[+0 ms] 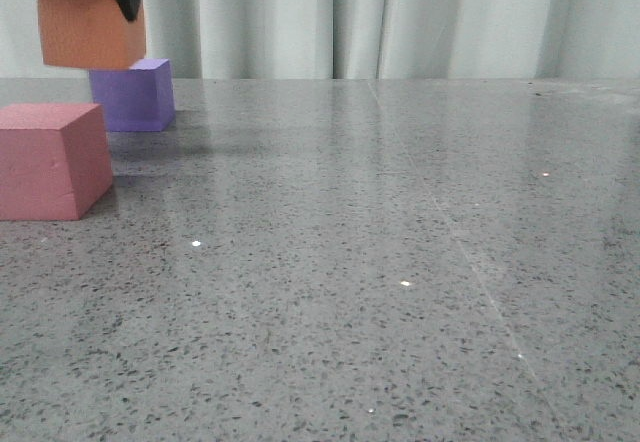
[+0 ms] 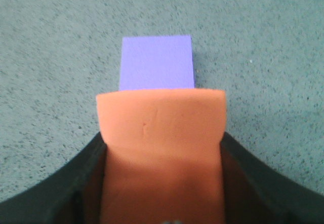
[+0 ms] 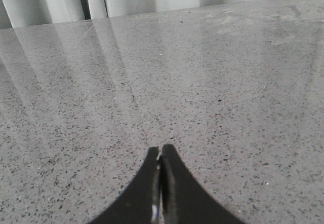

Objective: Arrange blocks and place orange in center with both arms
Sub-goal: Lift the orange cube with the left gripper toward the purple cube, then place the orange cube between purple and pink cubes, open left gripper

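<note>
a speckled grey stone table [image 1: 380,262] stretches to pale pleated curtains [image 1: 400,17]; the left gripper [image 2: 162,183] clamps the orange cube [image 1: 90,24] aloft above the purple cube [image 1: 133,94], near the pinkish-red cube [image 1: 52,160], while the right gripper [image 3: 161,155] hangs with fingers pressed together
</note>
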